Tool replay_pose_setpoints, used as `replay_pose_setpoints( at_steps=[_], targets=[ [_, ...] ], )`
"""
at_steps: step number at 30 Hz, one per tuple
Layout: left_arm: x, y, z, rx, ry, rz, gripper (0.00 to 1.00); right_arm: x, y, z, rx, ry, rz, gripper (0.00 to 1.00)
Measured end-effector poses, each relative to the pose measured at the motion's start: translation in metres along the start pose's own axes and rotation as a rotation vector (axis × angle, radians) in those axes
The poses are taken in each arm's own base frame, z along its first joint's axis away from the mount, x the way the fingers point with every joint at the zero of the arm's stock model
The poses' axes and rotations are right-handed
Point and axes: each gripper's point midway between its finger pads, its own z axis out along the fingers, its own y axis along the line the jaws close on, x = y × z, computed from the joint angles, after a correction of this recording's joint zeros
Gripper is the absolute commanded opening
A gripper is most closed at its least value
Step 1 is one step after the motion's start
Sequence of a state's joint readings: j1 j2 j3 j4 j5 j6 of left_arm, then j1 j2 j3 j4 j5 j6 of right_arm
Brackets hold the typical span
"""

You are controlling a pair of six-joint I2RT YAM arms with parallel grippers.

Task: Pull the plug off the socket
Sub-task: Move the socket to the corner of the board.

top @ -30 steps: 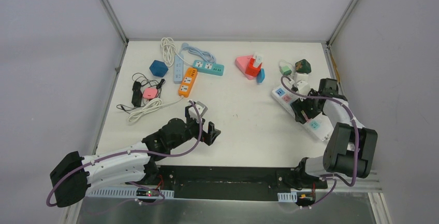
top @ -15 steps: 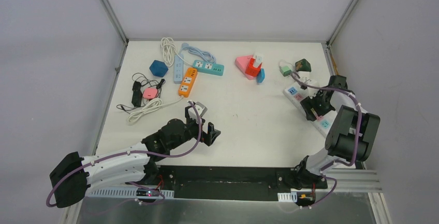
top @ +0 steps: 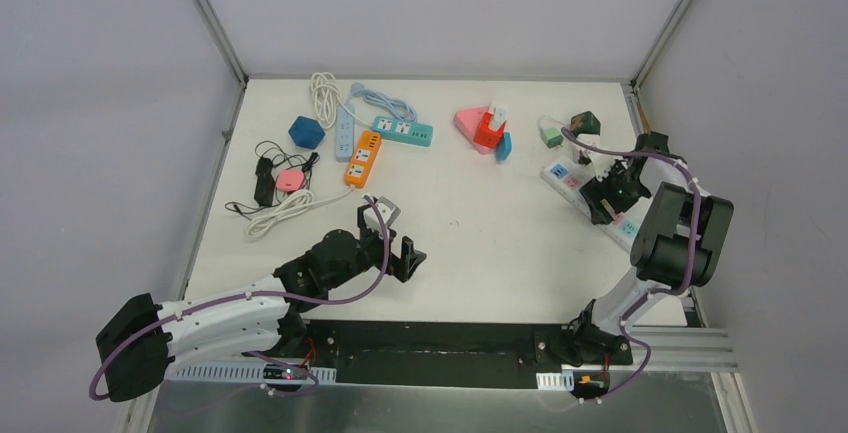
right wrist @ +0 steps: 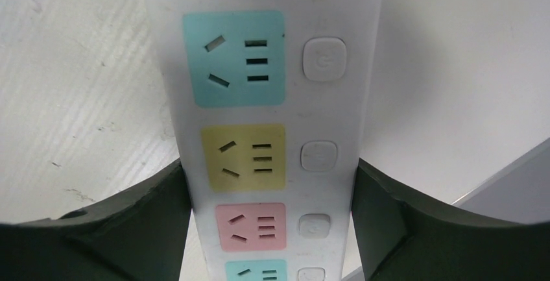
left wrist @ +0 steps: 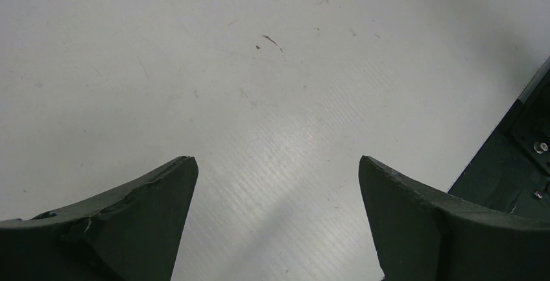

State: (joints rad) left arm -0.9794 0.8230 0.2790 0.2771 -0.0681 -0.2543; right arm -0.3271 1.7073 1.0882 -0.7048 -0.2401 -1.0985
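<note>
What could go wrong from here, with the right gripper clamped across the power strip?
1. The right gripper clamps the white power strip across empty sockets. The white plug sits beyond its fingers, so any pull may only drag the strip.
2. The strip lies close to the right edge of the table and could slide off.
3. The left gripper hangs open over bare table, far from the strip, so nothing is placed to pull the plug.

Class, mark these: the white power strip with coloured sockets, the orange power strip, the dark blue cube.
white power strip (right wrist: 243, 158): right wrist view, its yellow socket face.
orange power strip (top: 362, 159): top external view, middle of its body.
dark blue cube (top: 306, 132): top external view, its top face.
</note>
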Motion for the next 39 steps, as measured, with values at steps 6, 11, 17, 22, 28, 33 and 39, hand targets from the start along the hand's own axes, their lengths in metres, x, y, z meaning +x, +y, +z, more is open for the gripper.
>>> replay_pose_setpoints(
  at_steps=[6, 11, 17, 22, 28, 33, 39],
  targets=[
    [0.000, 0.000, 0.000, 0.001, 0.001, 0.000, 0.99, -0.011, 0.008, -0.002, -0.042, -0.022, 0.016, 1.00],
    [0.001, -0.003, 0.000, 0.017, 0.007, 0.000, 0.99, -0.029, 0.003, -0.021, -0.028, -0.079, 0.042, 1.00],
    [0.002, -0.006, -0.001, 0.030, 0.013, -0.011, 0.99, -0.055, 0.009, -0.058, -0.033, -0.177, 0.055, 1.00],
    [0.000, -0.009, -0.003, 0.042, 0.009, -0.025, 0.99, -0.074, 0.034, -0.086, -0.086, -0.275, 0.083, 1.00],
    [0.003, -0.009, -0.002, 0.040, 0.020, -0.039, 0.99, -0.103, 0.066, -0.126, -0.134, -0.446, 0.106, 1.00],
    [0.005, -0.008, 0.003, 0.029, 0.045, -0.050, 0.99, -0.118, 0.092, -0.149, -0.167, -0.586, 0.157, 1.00],
    [-0.005, -0.013, 0.010, 0.031, 0.041, -0.075, 0.99, -0.124, 0.107, -0.150, -0.219, -0.654, 0.235, 1.00]
  ],
)
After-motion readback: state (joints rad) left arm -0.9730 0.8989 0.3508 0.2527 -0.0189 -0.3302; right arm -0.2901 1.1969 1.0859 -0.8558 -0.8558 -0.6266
